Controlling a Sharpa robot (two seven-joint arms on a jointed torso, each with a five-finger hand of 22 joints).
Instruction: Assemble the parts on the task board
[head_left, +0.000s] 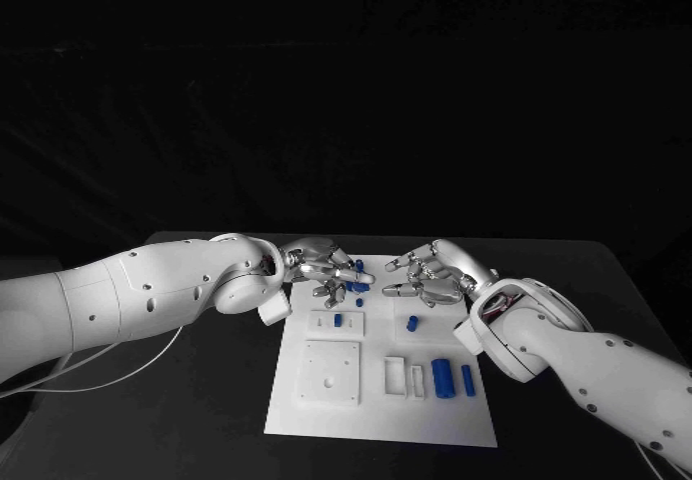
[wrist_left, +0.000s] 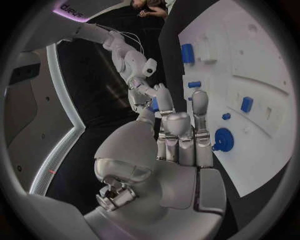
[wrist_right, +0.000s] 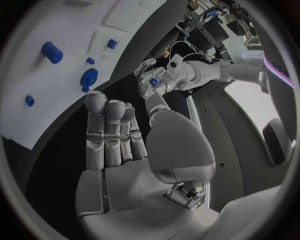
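A small blue part is being pinched in the left hand; the right hand, fingers apart and empty, is being held just beside it above the board.

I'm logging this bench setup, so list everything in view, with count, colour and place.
white flat task board: one, white, mid-table.
black table: one, black, beneath it.
raised square plate: one, white, on the board.
thick blue cylinder: one, blue, board's near end.
slim blue pin: one, blue, beside the cylinder.
small blue blocks: two, blue, mid-board.
round blue knob: one, blue, by the left hand.
tiny blue part: one, blue, pinched in left hand.
left hand: one, silver, over board's far end.
right hand: one, silver, open, facing it.
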